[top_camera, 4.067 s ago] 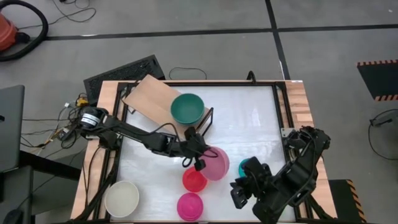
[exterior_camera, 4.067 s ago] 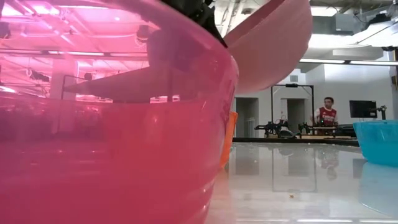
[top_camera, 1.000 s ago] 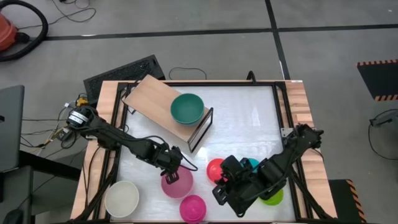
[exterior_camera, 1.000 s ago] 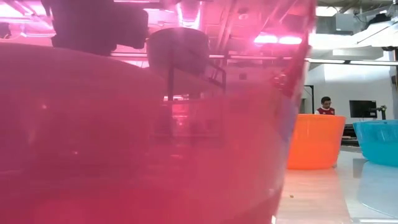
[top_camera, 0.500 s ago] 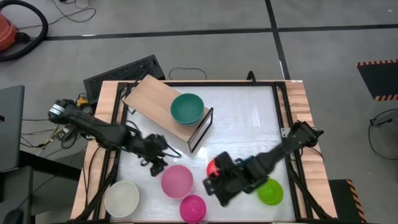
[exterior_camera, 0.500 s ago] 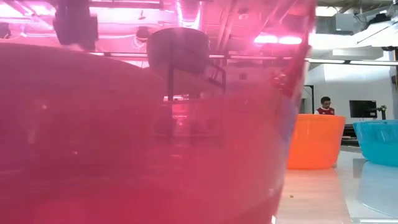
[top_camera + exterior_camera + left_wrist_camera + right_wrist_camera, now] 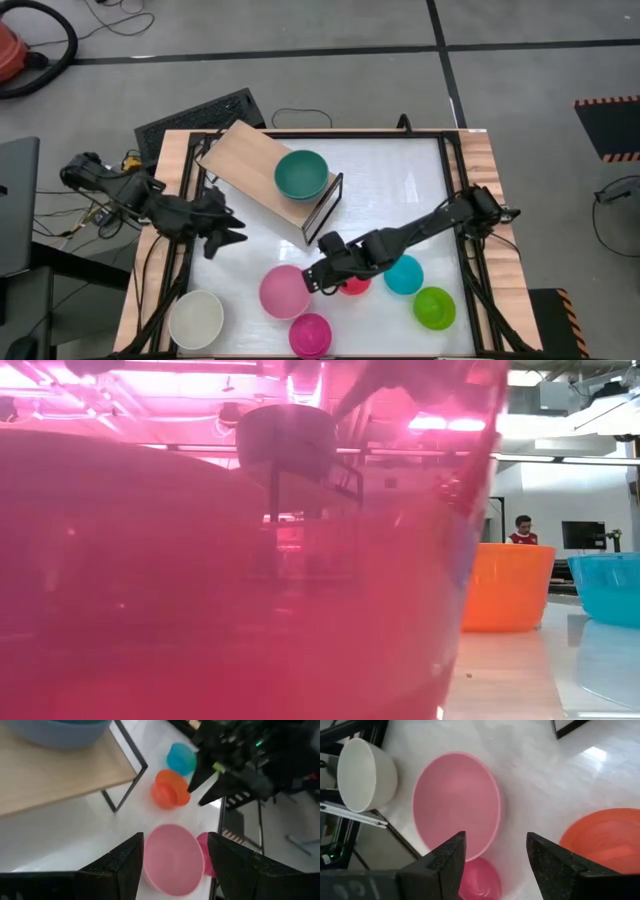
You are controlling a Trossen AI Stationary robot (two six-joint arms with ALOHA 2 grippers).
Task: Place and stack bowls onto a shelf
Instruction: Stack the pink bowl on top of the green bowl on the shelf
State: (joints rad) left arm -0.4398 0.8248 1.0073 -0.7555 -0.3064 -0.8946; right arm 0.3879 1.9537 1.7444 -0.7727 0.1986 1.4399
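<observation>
Hovering with its fingers spread and empty, the right pincer (image 7: 318, 276) is nearing the light pink bowl (image 7: 284, 291), likely light, thin-walled, slippery plastic best pinched at its rim.

The bench (image 7: 400, 190) has a smooth white top, glossy enough to throw back light at 2 o'clock, with a wood-grain border. The shelf (image 7: 245, 160) is pale matt wood on a thin black metal frame. The pink bowl (image 7: 284, 291), red bowl (image 7: 169, 789) and white bowl (image 7: 365, 774) look like smooth plastic with a soft sheen. The fingers (image 7: 445, 865) are matt black.
</observation>
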